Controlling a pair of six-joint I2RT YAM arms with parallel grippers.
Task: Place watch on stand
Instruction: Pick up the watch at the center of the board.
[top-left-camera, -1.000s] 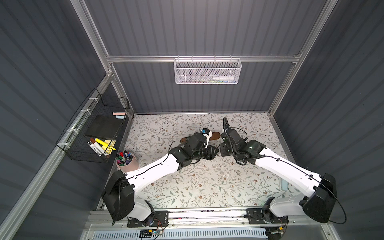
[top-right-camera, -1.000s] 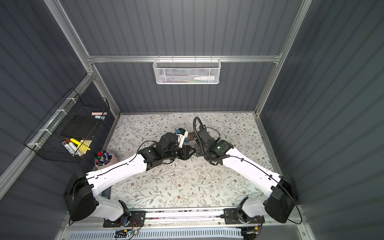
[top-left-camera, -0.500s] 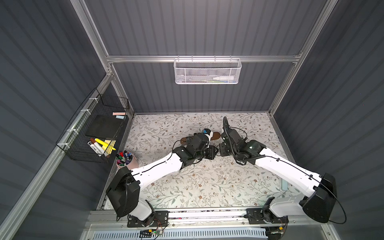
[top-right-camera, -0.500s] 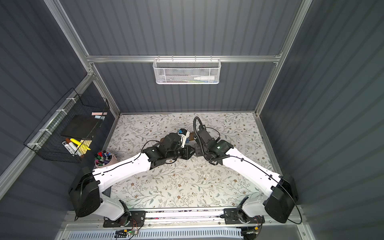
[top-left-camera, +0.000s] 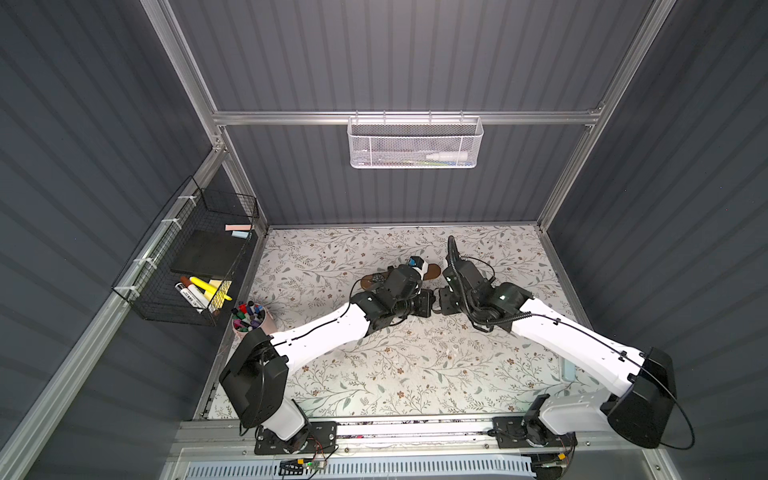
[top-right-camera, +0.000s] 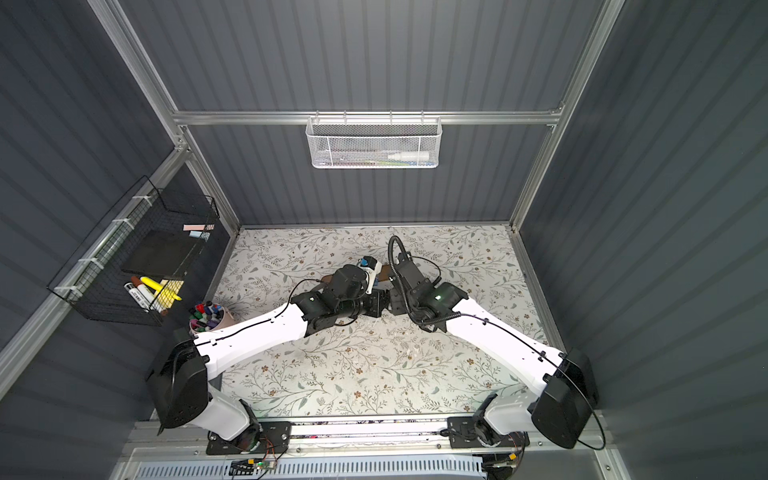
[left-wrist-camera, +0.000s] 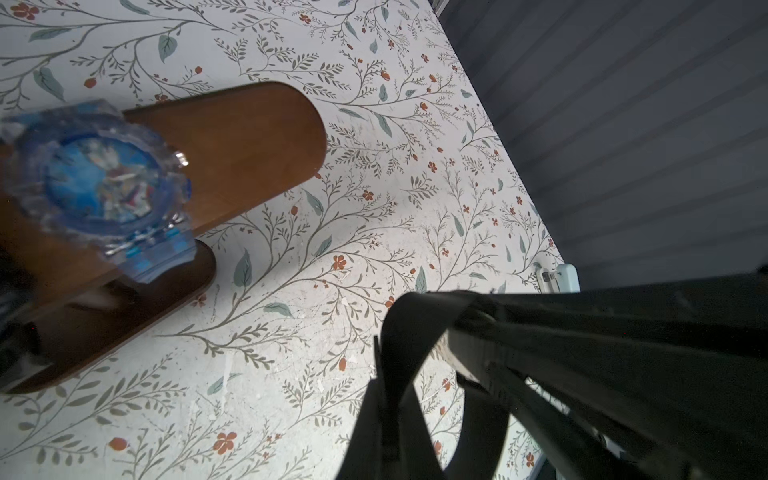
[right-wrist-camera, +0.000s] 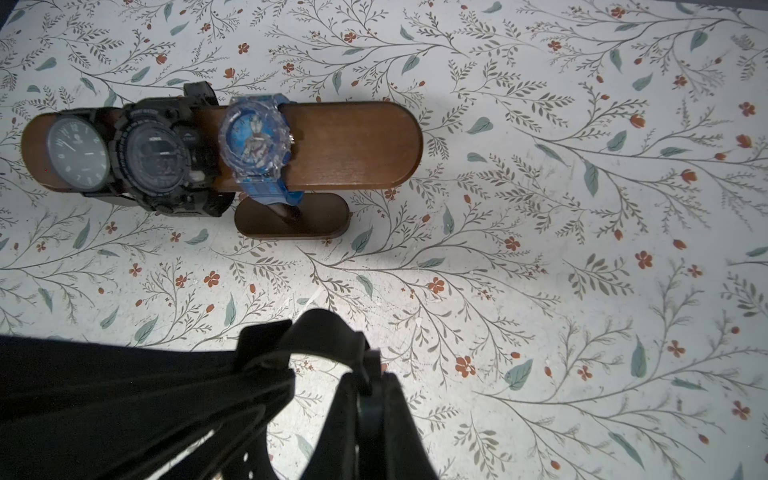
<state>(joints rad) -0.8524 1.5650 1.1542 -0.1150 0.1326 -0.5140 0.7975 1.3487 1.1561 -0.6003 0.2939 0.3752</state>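
A black watch hangs between my two grippers, which meet nose to nose just in front of the stand. Its strap (left-wrist-camera: 415, 320) loops out of my left gripper (left-wrist-camera: 388, 395), which is shut on it. Another part of the strap (right-wrist-camera: 320, 334) sits in my right gripper (right-wrist-camera: 370, 395), which is starting to open. In both top views the left gripper (top-left-camera: 430, 302) and right gripper (top-left-camera: 439, 300) hide the watch. The brown wooden stand (right-wrist-camera: 353, 145) carries a blue watch (right-wrist-camera: 255, 141) and two black watches (right-wrist-camera: 156, 162). The right part of its bar is bare.
A pink cup of markers (top-left-camera: 249, 318) stands at the table's left edge. A black wire basket (top-left-camera: 195, 266) hangs on the left wall and a white mesh basket (top-left-camera: 415, 143) on the back wall. A small pale object (left-wrist-camera: 557, 278) lies by the right wall.
My left gripper has closed on the black strap, and the left arm has shifted slightly toward the right gripper. The right arm has stayed where it was.
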